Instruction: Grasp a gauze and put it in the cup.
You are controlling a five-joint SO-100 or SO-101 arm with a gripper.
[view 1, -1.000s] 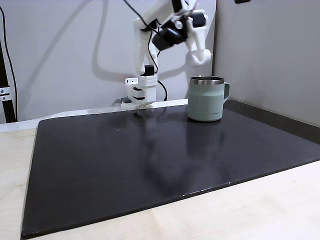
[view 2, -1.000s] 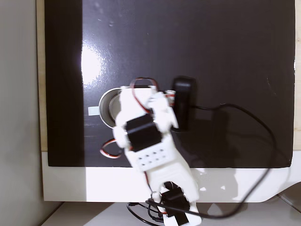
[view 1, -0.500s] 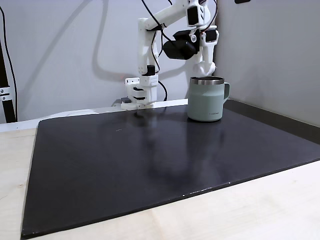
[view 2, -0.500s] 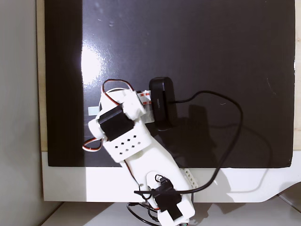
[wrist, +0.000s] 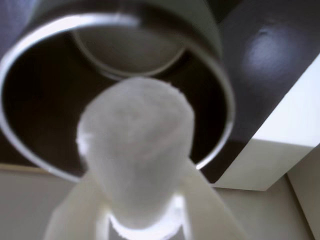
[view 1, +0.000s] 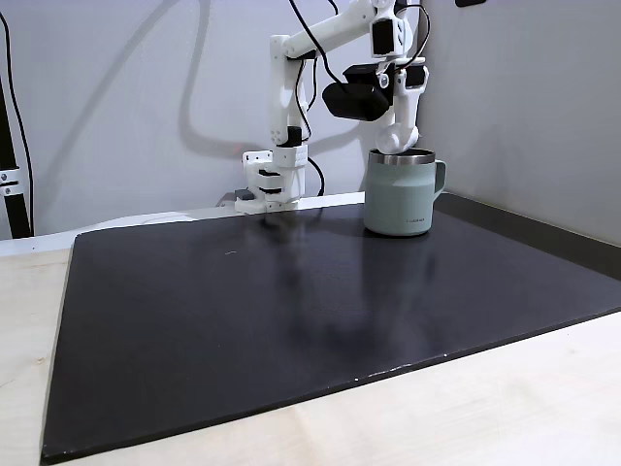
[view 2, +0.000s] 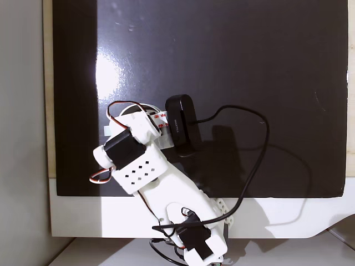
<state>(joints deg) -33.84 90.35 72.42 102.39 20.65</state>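
In the wrist view the gauze (wrist: pixel 135 145), a soft white roll, sits between two white fingers (wrist: pixel 210 210) of my gripper (wrist: pixel 137 170), which is shut on it. Directly beneath it opens the steel-rimmed mouth of the cup (wrist: pixel 226 107), whose dark inside is visible. In a fixed view from the front, the pale green cup (view 1: pixel 398 199) stands at the back right of the black mat, and the gripper (view 1: pixel 393 143) hangs just above its rim. In a fixed view from above, the white arm (view 2: pixel 138 166) covers the cup.
The black mat (view 1: pixel 291 311) covers most of the light wooden table (view 1: pixel 505 408). The arm's base (view 1: pixel 272 180) stands behind the mat, left of the cup. A grey wall panel (view 1: pixel 524 97) rises close behind the cup. A black cable (view 2: pixel 249 166) loops over the mat.
The arm has swung from beside the cup to over it and come lower, so the gripper with the gauze now hangs just above the rim.
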